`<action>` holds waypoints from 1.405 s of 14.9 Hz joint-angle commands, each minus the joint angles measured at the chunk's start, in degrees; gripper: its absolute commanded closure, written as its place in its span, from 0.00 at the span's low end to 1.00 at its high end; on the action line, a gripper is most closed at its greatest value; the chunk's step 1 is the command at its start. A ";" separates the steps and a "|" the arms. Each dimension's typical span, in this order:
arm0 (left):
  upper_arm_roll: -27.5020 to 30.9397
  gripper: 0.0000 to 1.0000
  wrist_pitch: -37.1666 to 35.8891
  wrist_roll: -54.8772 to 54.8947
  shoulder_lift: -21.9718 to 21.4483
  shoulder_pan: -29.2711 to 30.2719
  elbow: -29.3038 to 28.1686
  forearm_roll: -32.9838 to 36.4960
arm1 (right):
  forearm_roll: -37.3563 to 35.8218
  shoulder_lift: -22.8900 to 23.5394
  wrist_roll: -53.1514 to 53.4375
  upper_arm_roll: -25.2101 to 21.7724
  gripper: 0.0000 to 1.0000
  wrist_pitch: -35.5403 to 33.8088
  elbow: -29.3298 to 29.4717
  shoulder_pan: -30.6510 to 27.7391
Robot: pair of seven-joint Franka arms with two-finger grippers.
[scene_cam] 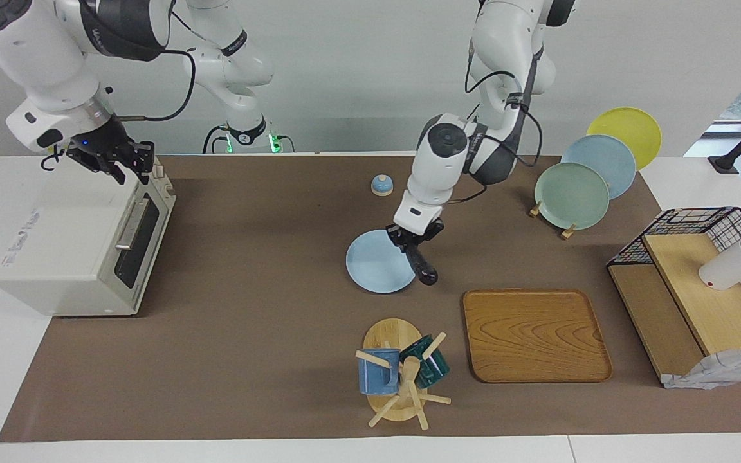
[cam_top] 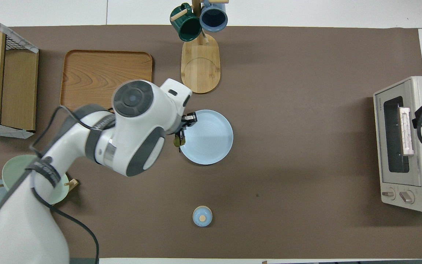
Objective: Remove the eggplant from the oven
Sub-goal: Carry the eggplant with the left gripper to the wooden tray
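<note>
The left claw [scene_cam: 413, 242] is gripping the eggplant [scene_cam: 422, 263] by its upper end, and the dark body is hanging down from the fingers at the edge of the light blue plate [scene_cam: 377, 263] on the table [scene_cam: 267, 257]. The right claw [scene_cam: 127, 164] is hovering over the oven [scene_cam: 81, 247]; whether its fingers are wide or narrow, I cannot tell.

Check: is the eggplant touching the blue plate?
Cannot tell. In the facing view the left hand holds the eggplant at the blue plate rim; neither view shows contact or a gap plainly.
</note>
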 commanded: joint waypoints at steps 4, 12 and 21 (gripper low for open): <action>-0.62 1.00 -9.49 21.87 4.45 18.82 10.87 -0.98 | 2.71 1.07 -0.50 -0.02 0.00 -3.95 1.42 -0.49; -0.45 1.00 -4.68 30.88 20.88 23.87 24.06 -1.33 | 2.01 -3.59 1.08 -3.00 0.00 -0.52 -2.98 3.90; -0.36 0.29 4.40 31.67 19.31 23.16 16.50 0.06 | 2.71 -4.20 3.53 -5.91 0.00 2.73 -2.97 3.81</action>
